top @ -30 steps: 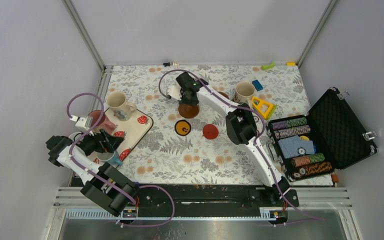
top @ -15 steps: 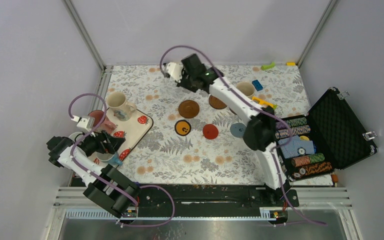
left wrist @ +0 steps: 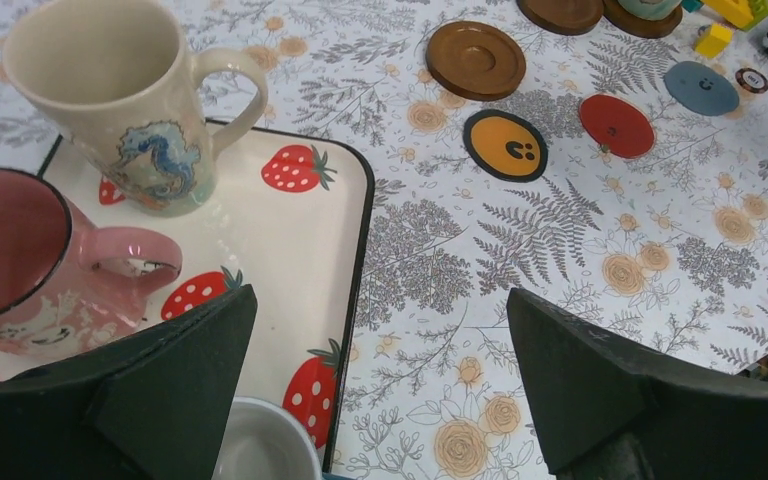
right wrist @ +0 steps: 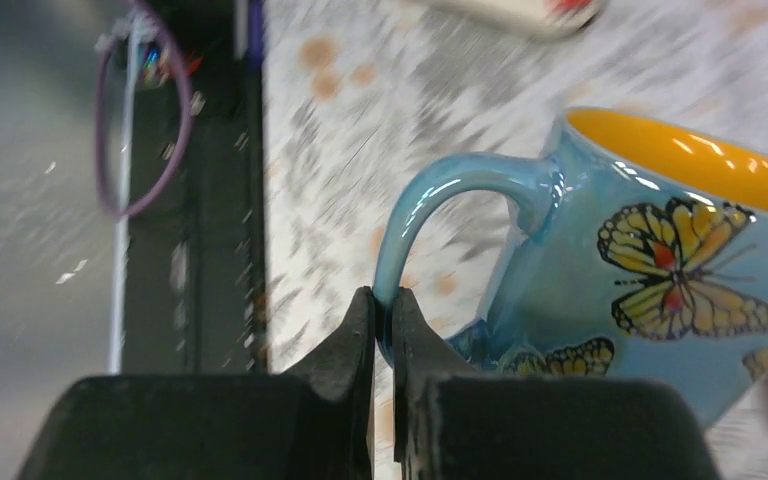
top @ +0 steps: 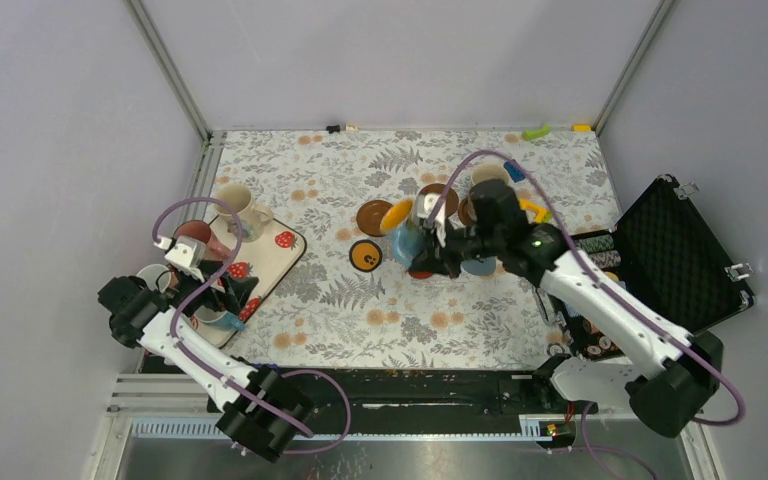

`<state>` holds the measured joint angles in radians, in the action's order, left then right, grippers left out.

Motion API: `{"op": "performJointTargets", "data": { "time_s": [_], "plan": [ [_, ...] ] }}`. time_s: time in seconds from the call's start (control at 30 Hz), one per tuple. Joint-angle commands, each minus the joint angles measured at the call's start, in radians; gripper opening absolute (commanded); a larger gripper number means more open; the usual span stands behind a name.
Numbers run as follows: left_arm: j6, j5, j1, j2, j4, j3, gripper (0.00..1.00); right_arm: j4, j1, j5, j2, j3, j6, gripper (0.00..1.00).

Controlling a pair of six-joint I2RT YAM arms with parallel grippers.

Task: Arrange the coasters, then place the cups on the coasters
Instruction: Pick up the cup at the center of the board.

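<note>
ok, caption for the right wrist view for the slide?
Right jaws pinching the handle of the blue butterfly mug, yellow inside, blurred floral tablecloth behind.

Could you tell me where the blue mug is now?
Top view, mid-table: the blue mug hangs tilted from the right hand, overlapping the red coaster, right of the orange coaster.

Strawberry tray, open chip case
</note>
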<state>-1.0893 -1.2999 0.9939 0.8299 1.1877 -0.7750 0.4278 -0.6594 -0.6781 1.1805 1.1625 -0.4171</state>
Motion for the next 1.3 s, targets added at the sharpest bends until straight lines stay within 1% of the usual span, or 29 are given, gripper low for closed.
{"op": "performJointTargets", "data": {
  "time_s": [0.0,0.07,0.13,0.2,0.23,0.3,0.37,0.4,0.47,0.53,0.57,0.7,0.77,0.87,1.03,1.13,1.17,1.23,1.27],
  "plan": [
    [-0.081,-0.096,-0.037,-0.047,0.022,-0.013,0.99,-0.155,-0.005,-0.306,-0.011,-0.175,-0.077,0.00],
    [-0.054,-0.089,-0.100,-0.055,0.022,-0.063,0.99,-0.123,-0.017,-0.348,-0.050,-0.233,-0.166,0.00],
    [-0.016,-0.068,-0.196,-0.057,0.024,-0.121,0.99,-0.104,-0.042,-0.331,-0.079,-0.289,-0.278,0.00],
    [0.032,-0.044,-0.319,-0.053,0.016,-0.178,0.99,-0.123,-0.059,-0.315,-0.092,-0.344,-0.348,0.00],
    [0.094,-0.024,-0.395,-0.050,-0.019,-0.197,0.99,-0.110,-0.065,-0.323,-0.098,-0.365,-0.398,0.00],
    [0.357,0.074,-0.557,-0.043,-0.195,-0.212,0.99,-0.102,-0.085,-0.326,-0.114,-0.402,-0.483,0.00],
    [0.574,0.211,-0.731,-0.035,-0.401,-0.196,0.99,-0.105,-0.103,-0.307,-0.136,-0.421,-0.532,0.00],
    [0.628,0.286,-0.821,-0.022,-0.459,-0.192,0.99,-0.114,-0.104,-0.304,-0.148,-0.424,-0.533,0.00],
    [0.667,0.410,-0.994,0.029,-0.501,-0.212,0.99,-0.116,-0.105,-0.299,-0.163,-0.413,-0.535,0.00],
    [0.682,0.472,-1.128,0.113,-0.490,-0.261,0.99,-0.104,-0.105,-0.302,-0.179,-0.402,-0.549,0.00],
    [0.685,0.475,-1.170,0.166,-0.476,-0.290,0.99,-0.093,-0.106,-0.308,-0.184,-0.398,-0.557,0.00],
    [0.660,0.496,-1.275,0.396,-0.361,-0.466,0.99,-0.048,-0.106,-0.333,-0.197,-0.387,-0.593,0.00],
    [0.634,0.518,-1.330,0.484,-0.307,-0.521,0.99,-0.052,-0.107,-0.337,-0.197,-0.389,-0.588,0.00],
    [0.628,0.539,-1.426,0.534,-0.298,-0.553,0.99,-0.085,-0.107,-0.324,-0.187,-0.396,-0.568,0.00],
    [0.615,0.667,-1.595,0.538,-0.307,-0.568,0.98,-0.138,-0.106,-0.294,-0.179,-0.400,-0.532,0.00],
    [0.641,0.669,-1.623,0.555,-0.329,-0.559,0.88,-0.152,-0.107,-0.288,-0.173,-0.405,-0.525,0.00],
    [0.643,0.662,-1.625,0.563,-0.333,-0.559,0.79,-0.156,-0.106,-0.285,-0.169,-0.407,-0.525,0.00],
    [0.640,0.650,-1.626,0.568,-0.333,-0.557,0.58,-0.164,-0.107,-0.279,-0.164,-0.412,-0.524,0.00],
    [0.640,0.641,-1.626,0.568,-0.338,-0.552,0.54,-0.172,-0.108,-0.277,-0.161,-0.414,-0.519,0.00]
  ]
}}
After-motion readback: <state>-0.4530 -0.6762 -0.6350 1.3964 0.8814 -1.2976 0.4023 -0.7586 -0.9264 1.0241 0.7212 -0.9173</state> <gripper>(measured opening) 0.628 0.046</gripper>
